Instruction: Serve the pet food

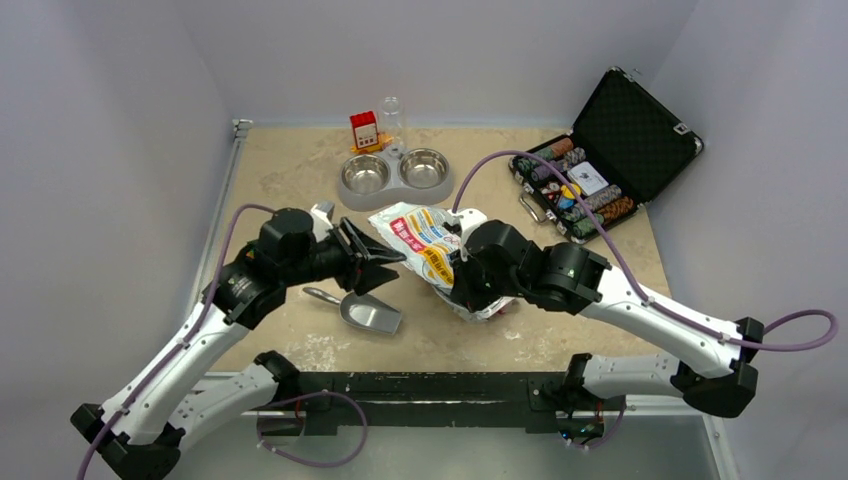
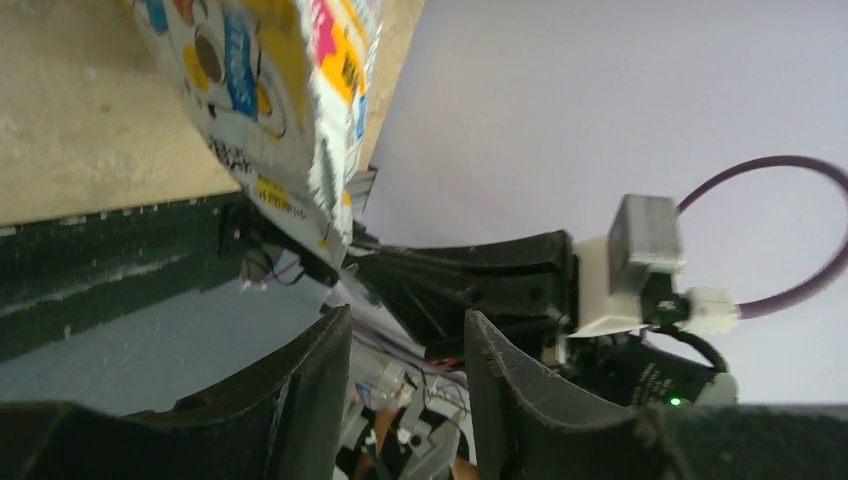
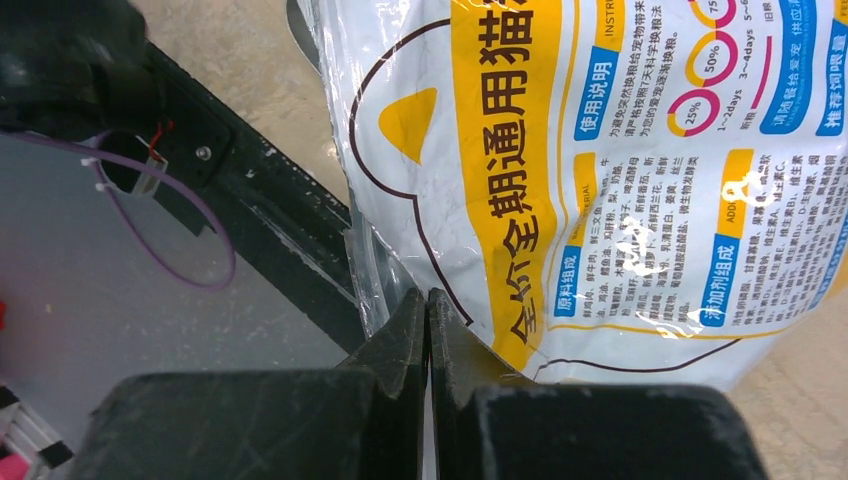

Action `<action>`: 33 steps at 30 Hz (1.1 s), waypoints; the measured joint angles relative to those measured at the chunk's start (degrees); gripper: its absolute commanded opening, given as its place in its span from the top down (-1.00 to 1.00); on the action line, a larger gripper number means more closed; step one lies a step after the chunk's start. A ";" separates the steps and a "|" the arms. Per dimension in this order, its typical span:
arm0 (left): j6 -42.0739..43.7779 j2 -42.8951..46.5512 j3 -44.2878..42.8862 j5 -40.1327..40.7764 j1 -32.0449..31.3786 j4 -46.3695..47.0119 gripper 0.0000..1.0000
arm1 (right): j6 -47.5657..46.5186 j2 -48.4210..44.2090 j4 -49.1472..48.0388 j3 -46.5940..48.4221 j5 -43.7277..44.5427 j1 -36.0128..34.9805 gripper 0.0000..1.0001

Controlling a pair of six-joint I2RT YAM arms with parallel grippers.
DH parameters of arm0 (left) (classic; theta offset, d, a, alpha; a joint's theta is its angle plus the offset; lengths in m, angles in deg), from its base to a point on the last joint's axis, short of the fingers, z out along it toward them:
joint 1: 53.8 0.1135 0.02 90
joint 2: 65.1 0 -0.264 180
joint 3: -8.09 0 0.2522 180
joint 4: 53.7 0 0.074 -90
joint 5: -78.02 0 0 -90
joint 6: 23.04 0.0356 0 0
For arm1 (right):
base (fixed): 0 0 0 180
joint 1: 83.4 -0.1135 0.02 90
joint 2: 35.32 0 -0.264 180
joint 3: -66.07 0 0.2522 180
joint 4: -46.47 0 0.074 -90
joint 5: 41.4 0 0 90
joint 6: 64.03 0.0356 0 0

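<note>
right gripper [image 3: 428,318] fingers pressed together on what looks like the clear edge seam of the bag [image 1: 428,240], mid table [image 1: 290,170]. left gripper [image 2: 407,322] spread, nothing between, at the bag's 9 o'clock edge. pet food not visible, presumably inside the bag. scoop [image 1: 370,313] lies at the bag's 7 o'clock, double bowl [image 1: 395,196] at 12, no food in it. risks: the thin seam pinch slips and the bag drops. a one-sided pull tears it crooked. the mouth tips and kibble spills on the table.

Arms [image 1: 190,345] white w/ blk joints, purple cables [image 2: 775,160], blk fingers [image 2: 300,400].
</note>
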 measured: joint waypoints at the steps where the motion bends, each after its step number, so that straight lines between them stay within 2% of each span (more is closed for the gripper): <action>1: -1.03 0.13 0.94 0.00 -1.40 0.17 0.05 | 0.83 0.26 0.09 0.20 -0.28 0.15 1.00; 7: -8.26 -3.91 4.09 1.29 -11.69 1.79 0.07 | 4.24 2.40 0.85 1.88 -1.05 0.39 1.00; 11: -11.43 -7.06 4.22 2.23 -15.61 5.01 0.43 | 4.63 3.67 1.90 3.76 -0.85 0.48 1.00; 15: -12.83 -8.15 4.22 4.33 -17.16 6.03 0.51 | 4.66 5.07 3.34 5.99 0.35 0.57 1.00; 18: -13.66 -7.82 4.22 5.38 -17.49 6.54 0.38 | 4.81 5.22 3.76 6.27 0.66 0.59 1.00; 22: -14.38 -8.52 4.24 5.70 -17.75 8.11 0.36 | 4.83 5.20 3.80 6.27 0.68 0.61 1.00; 28: -14.99 -11.17 4.24 6.10 -17.77 9.75 0.69 | 4.85 5.09 3.98 6.34 1.07 0.74 1.00; 29: -14.95 -11.32 4.24 6.12 -17.77 9.70 0.70 | 4.85 5.07 4.04 6.47 1.14 0.79 1.00; 31: -14.97 -11.41 4.24 6.25 -17.77 9.27 0.67 | 4.83 5.07 4.11 6.71 1.42 0.81 1.00; 33: -14.95 -11.39 4.24 6.29 -17.77 9.16 0.53 | 4.85 5.07 4.13 6.71 1.44 0.85 1.00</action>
